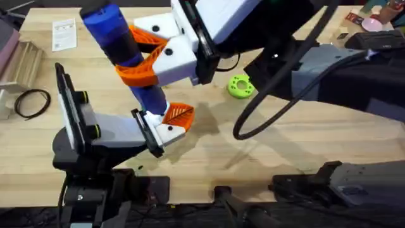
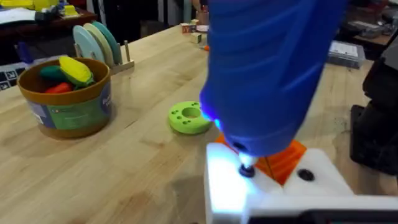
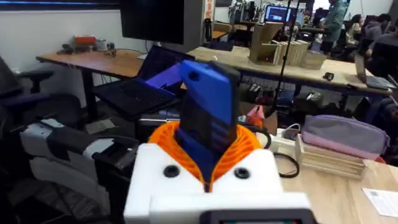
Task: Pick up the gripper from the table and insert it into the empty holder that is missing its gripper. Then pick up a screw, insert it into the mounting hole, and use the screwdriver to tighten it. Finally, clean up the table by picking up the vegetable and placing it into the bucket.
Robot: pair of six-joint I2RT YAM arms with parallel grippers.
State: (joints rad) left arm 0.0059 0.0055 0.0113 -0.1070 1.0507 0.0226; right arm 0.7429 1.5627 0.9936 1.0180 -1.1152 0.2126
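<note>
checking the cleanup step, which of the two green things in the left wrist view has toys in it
The bucket, the olive-green cup with the brown-orange rim, showing yellow, red and green toys. The other, the bright-green disc, lies flat on the table with only small holes.

So the right gripper [image 3: 208, 165] has its white fingers [image 3: 163, 177] with orange ribbed pads [image 3: 239, 146] clamped around the blue screwdriver [image 3: 208, 112], which stands up at 12 o'clock from the jaws, tilted a bit. Off at 9 o'clock there's an open laptop [image 3: 146, 87] on a wooden desk [image 3: 93, 59], and at 3 o'clock a grey-purple pouch [image 3: 348, 134] sits on a wooden rack [image 3: 329, 162] on the table [image 3: 336, 196]. A black cable [image 3: 286, 163] loops just beside that rack, on the gripper's side.
</note>
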